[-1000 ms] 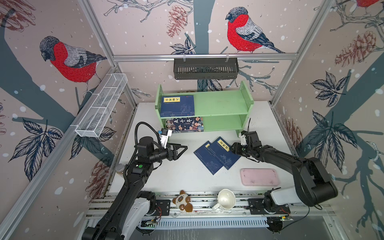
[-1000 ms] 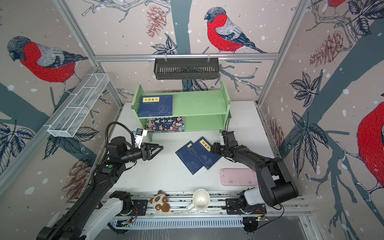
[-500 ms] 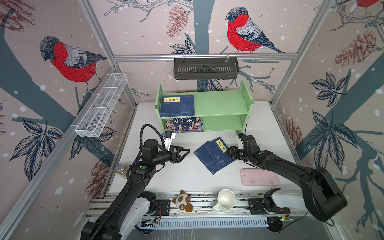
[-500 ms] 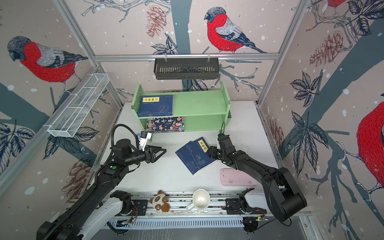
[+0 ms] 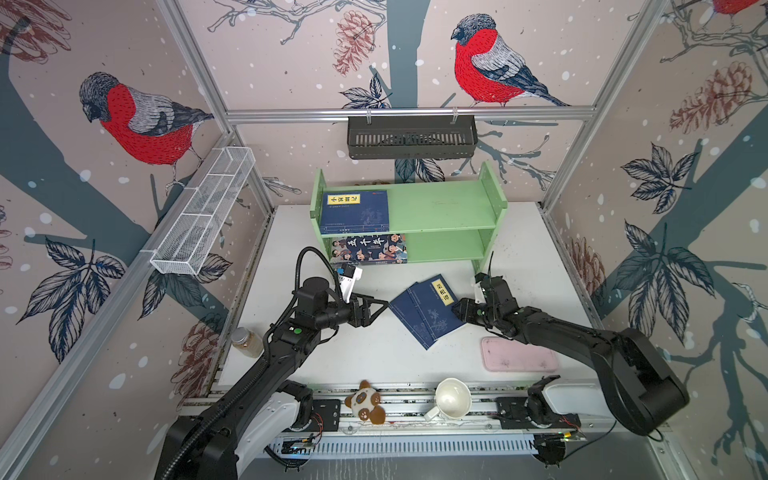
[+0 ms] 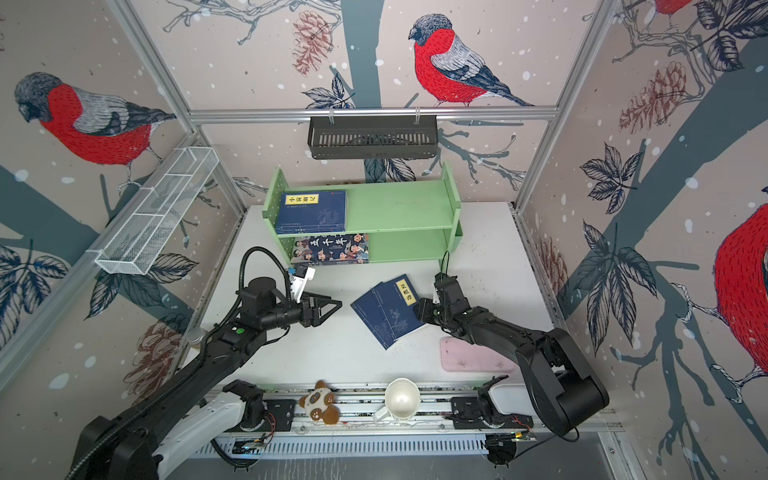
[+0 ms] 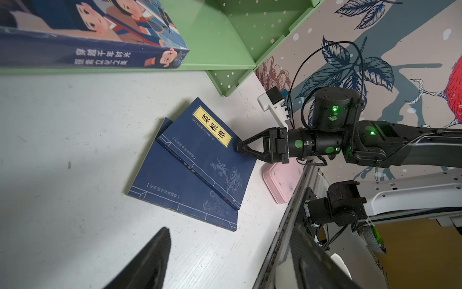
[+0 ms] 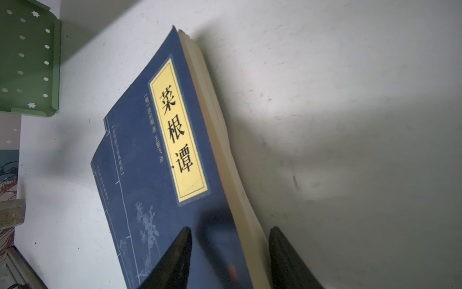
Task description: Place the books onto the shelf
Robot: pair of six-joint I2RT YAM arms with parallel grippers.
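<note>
Navy blue covers mark two books on the white table [image 5: 365, 361], in the middle, on the near side of the light green shelf [image 5: 440, 208]. The upper book [image 5: 436, 307], with a yellow title label, lies slanted and partly over the lower book [image 5: 405, 320]. The right claw [image 5: 459, 311] is low at the right edge of the upper book. In the right wrist view one finger [image 8: 175, 255] is over the cover and the other is beside the page edge, but I cannot tell if they press it. The left claw [image 5: 382, 306] hangs just left of the books, spread wide and holding nothing. On the shelf a third navy book [image 5: 355, 210] lies flat at the left of the top tier, and the cartoon book [image 5: 370, 248] at the left of the lower tier.
</note>
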